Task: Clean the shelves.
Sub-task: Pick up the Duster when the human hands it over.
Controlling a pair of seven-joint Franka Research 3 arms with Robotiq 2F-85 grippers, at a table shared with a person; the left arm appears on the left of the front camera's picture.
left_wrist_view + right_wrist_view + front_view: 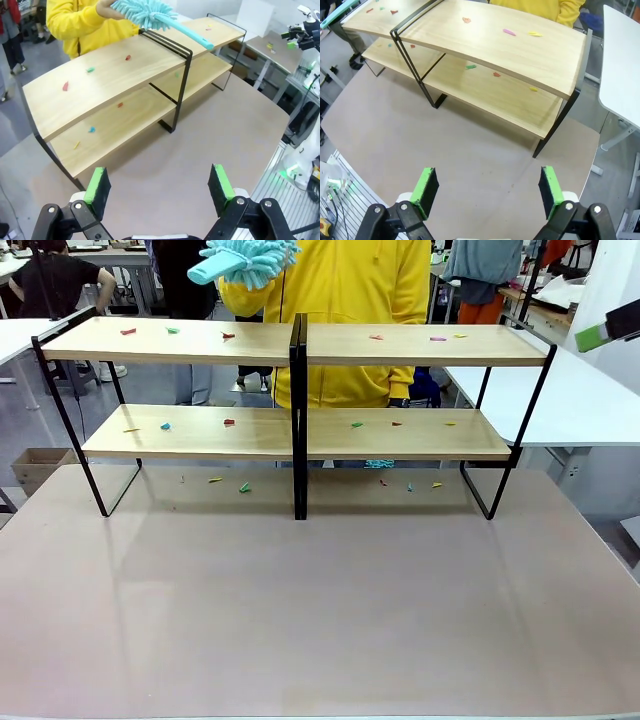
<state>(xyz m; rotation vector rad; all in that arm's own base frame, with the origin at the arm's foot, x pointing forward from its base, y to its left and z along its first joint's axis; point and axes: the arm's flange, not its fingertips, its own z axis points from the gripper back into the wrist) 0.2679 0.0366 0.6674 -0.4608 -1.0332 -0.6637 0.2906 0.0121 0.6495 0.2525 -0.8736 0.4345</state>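
Observation:
The shelves (pixel 299 345) stand across the far half of the table, two joined racks of light wooden boards on black frames, also seen from the left wrist (pixel 115 75) and the right wrist (pixel 520 45). Small coloured scraps (pixel 228 336) lie on both tiers and on the table beneath. A person in a yellow top holds a turquoise duster (pixel 245 260) above the upper board near the middle (pixel 150 15). My left gripper (pixel 159 187) hangs open over the table, well short of the racks. My right gripper (pixel 487 189) is open too, above the table on the right side.
The brown table top (pixel 320 610) stretches bare in front of the racks. A white table (pixel 580 400) stands at the right, another at the far left. A cardboard box (pixel 35 465) sits on the floor at the left.

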